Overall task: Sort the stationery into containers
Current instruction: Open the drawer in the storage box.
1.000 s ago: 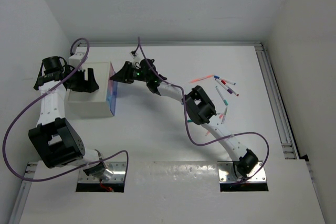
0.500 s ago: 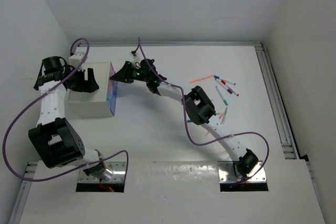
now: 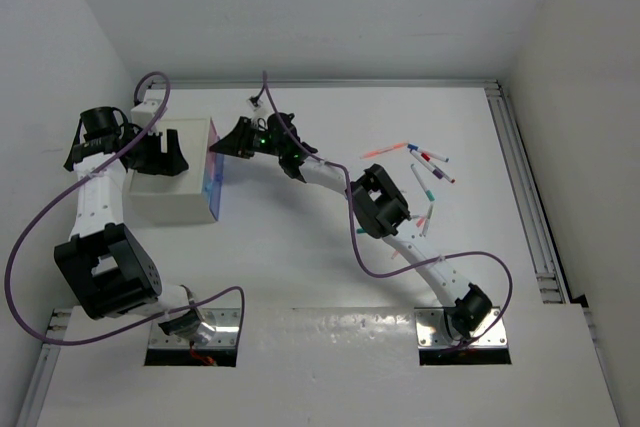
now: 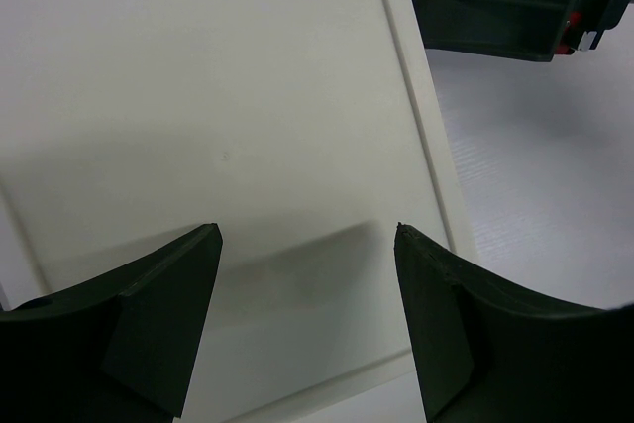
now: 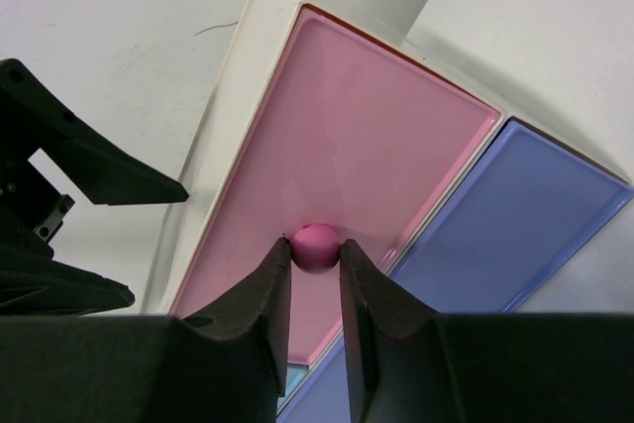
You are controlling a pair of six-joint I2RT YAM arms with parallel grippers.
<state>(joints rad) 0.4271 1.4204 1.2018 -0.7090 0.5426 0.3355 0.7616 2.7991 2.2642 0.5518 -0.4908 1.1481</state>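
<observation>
**Top:** pens (image 3: 425, 169) all loose on tabletop (image 3: 300, 277), R side, well apart from cabinet (image 3: 175, 192). None boxed as far as seen, so task looks barely begun. R jaws at cabinet's coloured front, L jaws over its top. Some pens partly under R arm (image 3: 385, 209), so no count. Pen colours too small to sort by eye.

**L wrist:** L jaws wide open, empty, above plain white cabinet top. Can't tell if touching.

**R wrist:** R jaws closed down on knob (image 5: 315, 247) of pink drawer (image 5: 367, 136), one each side, seemingly pinching it. Blue drawer (image 5: 500, 215) just beside. Both look pushed in. Insides not readable through fronts, and blue's knob is out of sight.

**Left to do, I'd judge:** pull the drawers, then move every pen.
</observation>
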